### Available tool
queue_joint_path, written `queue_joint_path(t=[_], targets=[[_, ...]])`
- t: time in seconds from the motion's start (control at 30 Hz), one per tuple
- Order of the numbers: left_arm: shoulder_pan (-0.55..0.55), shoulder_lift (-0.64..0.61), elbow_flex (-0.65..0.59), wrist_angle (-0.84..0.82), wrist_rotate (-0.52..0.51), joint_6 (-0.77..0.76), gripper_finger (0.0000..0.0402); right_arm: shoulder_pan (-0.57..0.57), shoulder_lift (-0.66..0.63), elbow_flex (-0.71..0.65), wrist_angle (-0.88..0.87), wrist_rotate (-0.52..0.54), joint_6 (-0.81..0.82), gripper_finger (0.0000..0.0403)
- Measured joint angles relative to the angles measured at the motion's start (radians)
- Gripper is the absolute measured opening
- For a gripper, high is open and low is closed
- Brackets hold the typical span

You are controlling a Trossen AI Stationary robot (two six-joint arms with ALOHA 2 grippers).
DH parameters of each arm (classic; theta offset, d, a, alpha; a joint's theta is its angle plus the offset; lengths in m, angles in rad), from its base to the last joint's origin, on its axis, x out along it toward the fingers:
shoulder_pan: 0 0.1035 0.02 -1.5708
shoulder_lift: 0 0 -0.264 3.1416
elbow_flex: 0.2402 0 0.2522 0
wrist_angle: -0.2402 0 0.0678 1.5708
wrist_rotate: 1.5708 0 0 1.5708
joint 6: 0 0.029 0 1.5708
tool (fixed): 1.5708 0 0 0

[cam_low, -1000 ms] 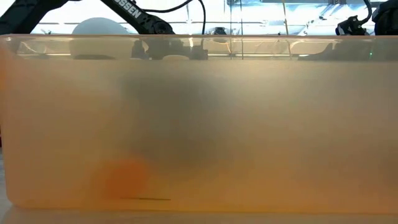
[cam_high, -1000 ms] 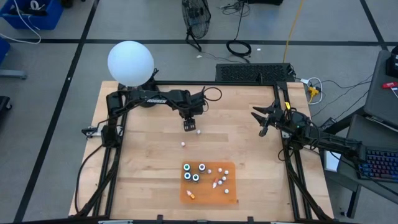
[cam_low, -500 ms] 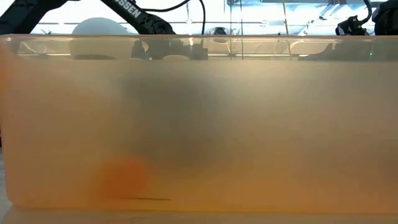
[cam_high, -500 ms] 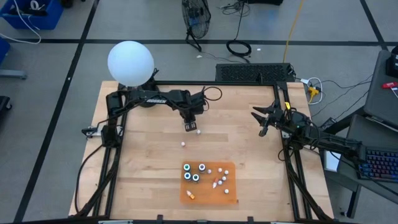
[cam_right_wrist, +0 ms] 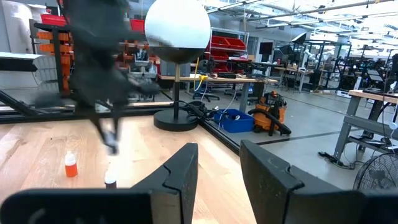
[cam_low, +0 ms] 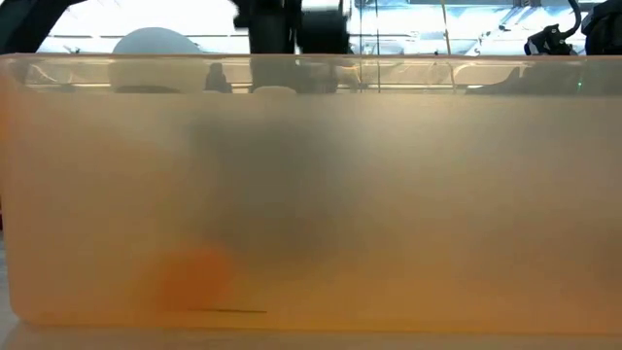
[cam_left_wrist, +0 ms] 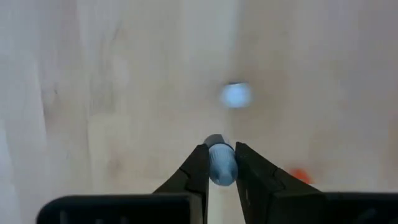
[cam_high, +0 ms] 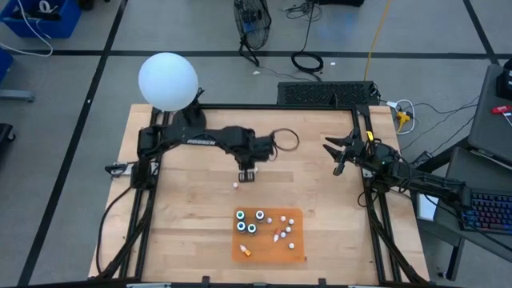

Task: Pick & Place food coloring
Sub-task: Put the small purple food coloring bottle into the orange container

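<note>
My left gripper hangs over the middle of the table, shut on a tiny white food coloring bottle. Two other small bottles stand on the bare wood just beside it, seen from above in the left wrist view. The rest of the food coloring sits on the flat orange mat near the front edge: dark round bottles with whitish-teal tops and small white dropper bottles. My right gripper waits at the table's right side, open and holding nothing. My left gripper pinches the tiny white bottle by its sides between its two fingers, which come from above and point down. The bottle's greyish end pokes out a little past the fingertips. It is clear of the wood below.
A white globe lamp on a stand sits at the table's far left corner. A translucent orange wall fills the low view, with only arm parts showing over its rim. Bare wood lies between the mat and both arms.
My left gripper has taken hold of a small bottle and lifted it off the wood. The arm has reached out toward the table's near edge and a little to the right, carrying the bottle. The two other loose bottles have stayed put.
</note>
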Motion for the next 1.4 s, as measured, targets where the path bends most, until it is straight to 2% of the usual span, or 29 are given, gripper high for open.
queue_joint_path(t=[0.17, 0.33, 0.5, 0.6, 0.83, 1.13, 1.4], targets=[[-0.158, 0.000, 0.201, -0.136, -0.006, -0.035, 0.0053, 0.000, 0.000, 0.000, 0.000, 0.000, 0.000, 0.0110], [-0.336, 0.000, 0.384, -0.157, -0.013, -0.080, 0.0053, 0.000, 0.000, 0.000, 0.000, 0.000, 0.000, 0.0110], [-0.493, 0.014, 0.494, -0.127, -0.100, -0.118, 0.0053, 0.000, 0.000, 0.000, 0.000, 0.000, 0.000, 0.0110], [-0.549, 0.054, 0.540, -0.124, -0.110, -0.143, 0.0053, 0.000, 0.000, 0.000, 0.000, 0.000, 0.000, 0.0110], [-0.566, 0.169, 0.612, -0.110, -0.070, -0.175, 0.0053, 0.000, 0.000, 0.000, -0.001, 0.000, 0.000, 0.0110], [-0.545, 0.299, 0.617, -0.051, -0.030, -0.175, 0.0053, 0.000, 0.000, 0.000, -0.001, 0.000, 0.000, 0.0110], [-0.520, 0.406, 0.617, -0.080, -0.018, -0.240, 0.0053, 0.000, 0.000, 0.000, -0.002, 0.000, 0.000, 0.0110]])
